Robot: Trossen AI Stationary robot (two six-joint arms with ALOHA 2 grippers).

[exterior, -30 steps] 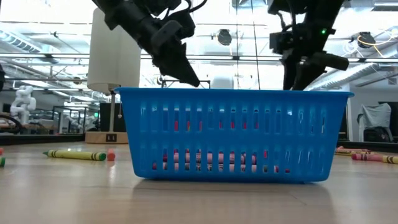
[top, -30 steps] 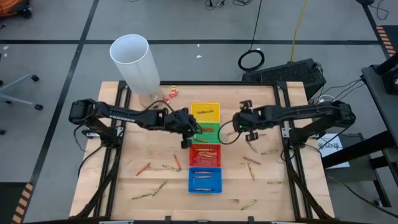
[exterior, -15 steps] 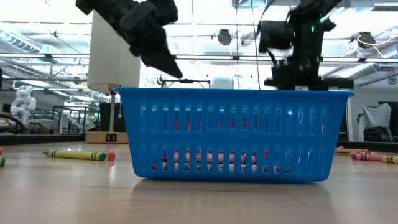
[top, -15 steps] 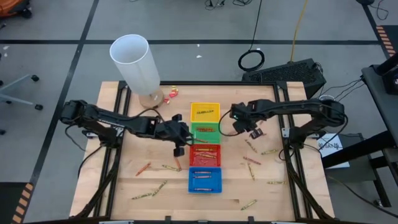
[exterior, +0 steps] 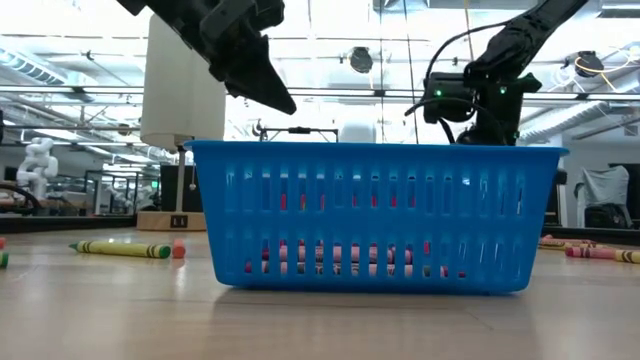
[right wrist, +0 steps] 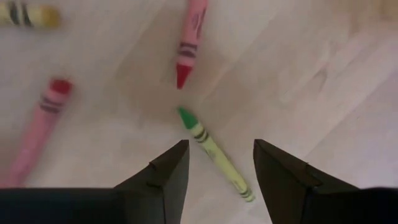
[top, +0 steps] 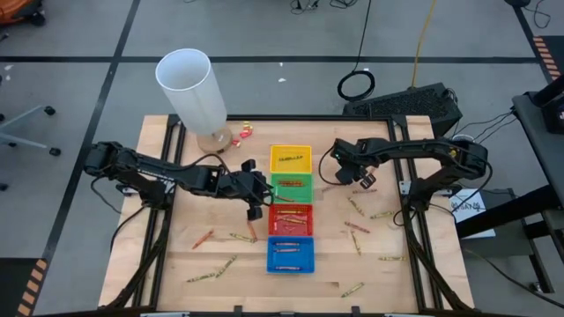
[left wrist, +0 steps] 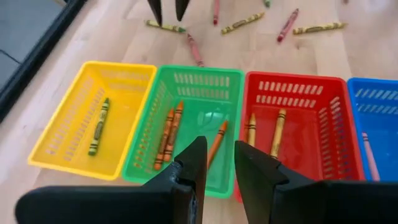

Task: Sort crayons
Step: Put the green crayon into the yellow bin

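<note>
Lying loose on the pale wooden surface [top: 176,264], the crayons [top: 231,237] are thin paper-wrapped sticks with blunt coloured tips, scattered on both sides of a row of four slotted plastic trays. The left wrist view gives what the overhead one cannot: one olive crayon in the yellow tray [left wrist: 59,146], three orange ones in the green tray [left wrist: 233,115], two orange-yellow ones in the red tray [left wrist: 323,99], and a pink one at the edge of the blue tray [left wrist: 379,102], all ahead of the left end effector [left wrist: 219,163]. Its two dark, wedge-shaped fingers stand a narrow gap apart with nothing between them.

The right wrist view alone shows the surface under the right end effector [right wrist: 221,163]: a green-tipped crayon [right wrist: 214,154] lies slanted between and just ahead of its widely parted, empty fingers, with a red crayon [right wrist: 188,46] beyond it and a pink crayon [right wrist: 37,127] off to one side.

From above, the left end effector [top: 254,210] hangs beside the red tray [top: 291,207], and the right end effector [top: 363,185] sits out past the green tray [top: 292,180] over loose crayons. The low view shows the blue tray's [exterior: 375,215] ribbed wall, with both arms above its rim. A tall smooth white cylinder [top: 191,92] stands well beyond the left end effector.
</note>
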